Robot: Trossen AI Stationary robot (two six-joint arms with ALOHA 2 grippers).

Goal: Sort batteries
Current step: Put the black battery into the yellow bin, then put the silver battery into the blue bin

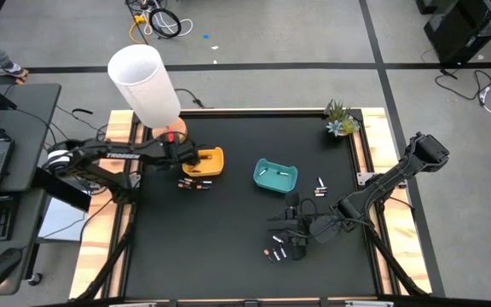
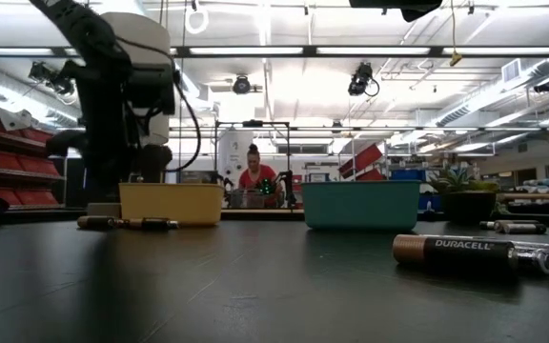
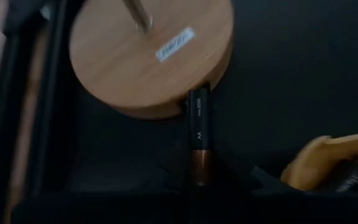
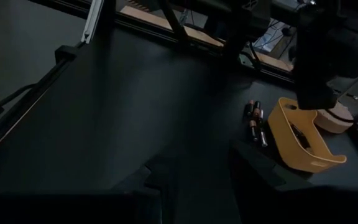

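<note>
My left gripper [image 1: 187, 158] is at the table's far left, beside the yellow tray [image 1: 210, 162], shut on a dark battery with a copper end [image 3: 197, 134]. A few batteries [image 1: 194, 183] lie on the mat by that tray's near side, and one dark battery [image 4: 300, 134] lies inside it. More batteries lie near the teal tray [image 1: 275, 175], some [image 1: 320, 188] to its right and some [image 1: 275, 254] nearer the front. My right gripper [image 1: 290, 228] hovers open above those front batteries, with nothing between its fingers. My left gripper pinches the battery's copper end [image 3: 199, 167] between its two fingers. The battery lies along the fingers and sticks out ahead of them, dark end first, toward the lamp's wooden base [image 3: 148, 56]. Whether that end touches the base, I cannot tell.
A lamp with a white shade [image 1: 143, 81] stands on its round wooden base at the far left, close to my left gripper. A small potted plant [image 1: 341, 119] sits at the far right corner. One Duracell battery [image 2: 456, 252] lies close to the low camera.
</note>
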